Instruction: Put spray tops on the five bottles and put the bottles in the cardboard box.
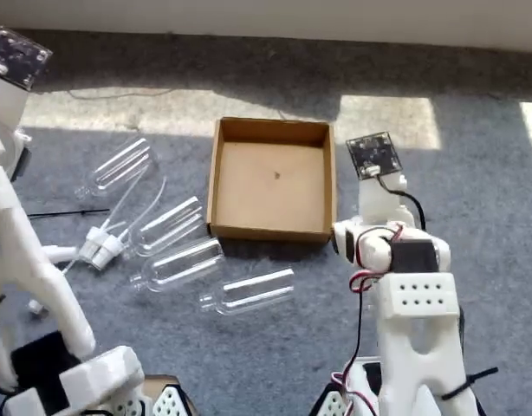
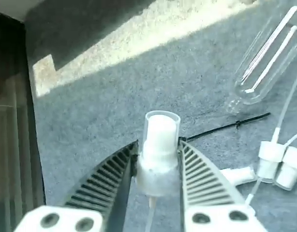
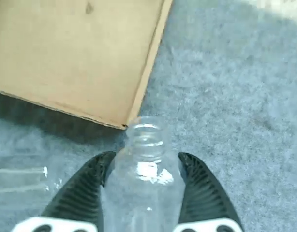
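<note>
High camera sits up behind the 2 arms, looking steeply down over the grey carpet (image 1: 474,199), cardboard box (image 1: 273,178) mid-frame, well off. Left wrist camera rides just behind the left gripper (image 2: 158,144), peering along its fingers, very close on the clamped spray top (image 2: 160,140). Beyond lie the black cable tie (image 2: 230,125) and loose spray tops (image 2: 279,162), which the high view catches too. Right wrist camera looks down past the right gripper (image 3: 147,157) and its gripped bottle (image 3: 146,179), sharing the box's near corner with the high view.
</note>
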Controlling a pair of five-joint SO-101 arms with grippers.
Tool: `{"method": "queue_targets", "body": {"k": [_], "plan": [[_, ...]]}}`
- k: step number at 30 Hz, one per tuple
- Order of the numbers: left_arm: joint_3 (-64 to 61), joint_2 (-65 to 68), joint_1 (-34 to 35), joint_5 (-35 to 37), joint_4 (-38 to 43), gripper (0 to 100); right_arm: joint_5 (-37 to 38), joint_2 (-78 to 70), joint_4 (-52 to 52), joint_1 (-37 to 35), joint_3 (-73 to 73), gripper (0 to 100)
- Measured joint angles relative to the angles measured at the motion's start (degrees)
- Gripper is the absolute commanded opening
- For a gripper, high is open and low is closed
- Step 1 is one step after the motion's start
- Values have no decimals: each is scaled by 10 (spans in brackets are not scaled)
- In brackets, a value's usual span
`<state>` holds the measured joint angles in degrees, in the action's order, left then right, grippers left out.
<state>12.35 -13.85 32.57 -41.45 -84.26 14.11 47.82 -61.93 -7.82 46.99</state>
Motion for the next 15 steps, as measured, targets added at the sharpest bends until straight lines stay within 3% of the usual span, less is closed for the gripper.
{"method": "queue_targets", "body": {"k": [5, 11, 15], "plan": [[0, -132, -123, 122, -50, 24, -36, 134, 51, -54, -1, 5], [0, -255, -324, 292, -50, 24, -60, 226, 126, -90, 59, 5], [0, -284, -441, 367, -11, 24, -60, 267, 156, -107, 121, 5]]}}
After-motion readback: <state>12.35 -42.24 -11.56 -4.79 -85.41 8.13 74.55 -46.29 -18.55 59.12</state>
